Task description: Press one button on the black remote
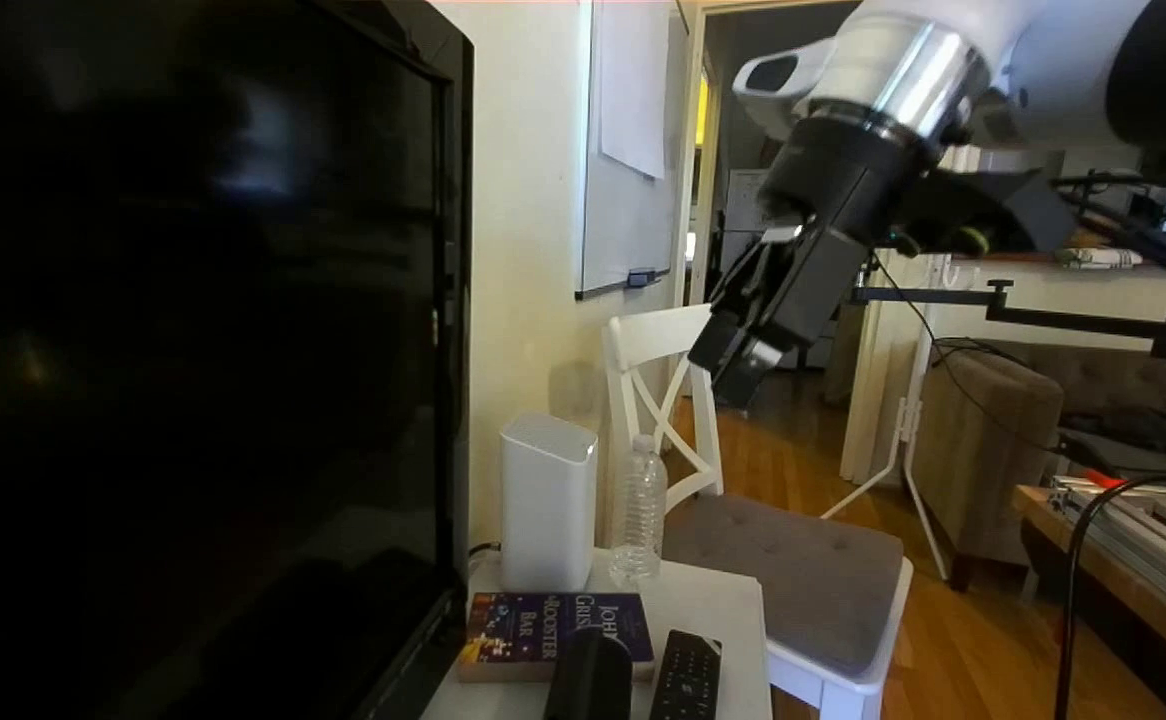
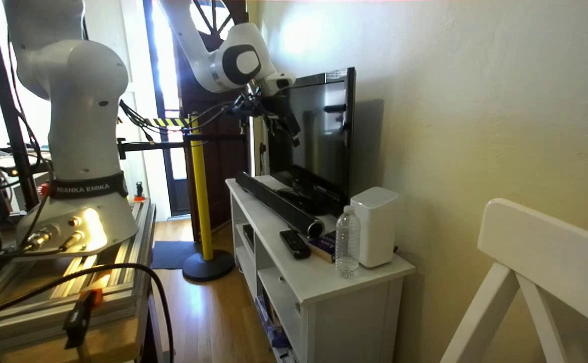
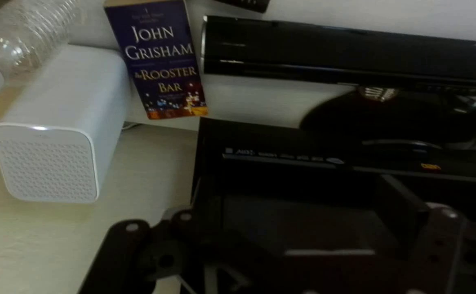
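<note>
The black remote (image 1: 687, 680) lies flat on the white TV stand, its near end cut off by the lower edge of an exterior view. It shows whole in an exterior view (image 2: 295, 244), lying in front of the soundbar's end. Only its tip (image 3: 249, 4) shows at the top edge of the wrist view. My gripper (image 1: 728, 372) is high above the stand and well apart from the remote. In an exterior view the gripper (image 2: 289, 135) is in front of the TV screen. In the wrist view its fingers (image 3: 301, 200) stand wide apart, dark against the TV, with nothing between them.
A black soundbar (image 2: 279, 204) runs along the white stand (image 2: 354, 285) before the black TV (image 2: 319, 136). Beside the remote lies a Grisham book (image 3: 160, 61). A clear bottle (image 2: 347, 242) and a white box-shaped device (image 2: 374, 227) stand at the stand's end. A white chair (image 1: 783, 570) is beside it.
</note>
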Controlling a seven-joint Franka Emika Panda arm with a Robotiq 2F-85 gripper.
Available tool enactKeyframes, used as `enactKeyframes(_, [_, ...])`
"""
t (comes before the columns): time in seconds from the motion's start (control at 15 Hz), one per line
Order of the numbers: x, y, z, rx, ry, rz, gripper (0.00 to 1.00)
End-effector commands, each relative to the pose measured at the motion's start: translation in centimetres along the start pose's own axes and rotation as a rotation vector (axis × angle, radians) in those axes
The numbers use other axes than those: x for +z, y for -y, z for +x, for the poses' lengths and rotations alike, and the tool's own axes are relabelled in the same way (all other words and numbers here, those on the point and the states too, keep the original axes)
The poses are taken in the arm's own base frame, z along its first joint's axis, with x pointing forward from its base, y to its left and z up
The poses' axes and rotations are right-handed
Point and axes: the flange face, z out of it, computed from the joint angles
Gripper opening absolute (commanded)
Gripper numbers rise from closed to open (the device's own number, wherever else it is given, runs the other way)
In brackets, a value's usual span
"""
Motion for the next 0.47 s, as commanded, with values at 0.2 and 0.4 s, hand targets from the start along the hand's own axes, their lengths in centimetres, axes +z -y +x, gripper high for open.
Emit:
enactKeyframes(0.2, [-3.4,0.9,-0.5,-0.010,-0.060,0.069,1.00])
enactKeyframes(0.4, [-3.6,0.9,-0.6,-0.008,-0.063,0.073,1.00])
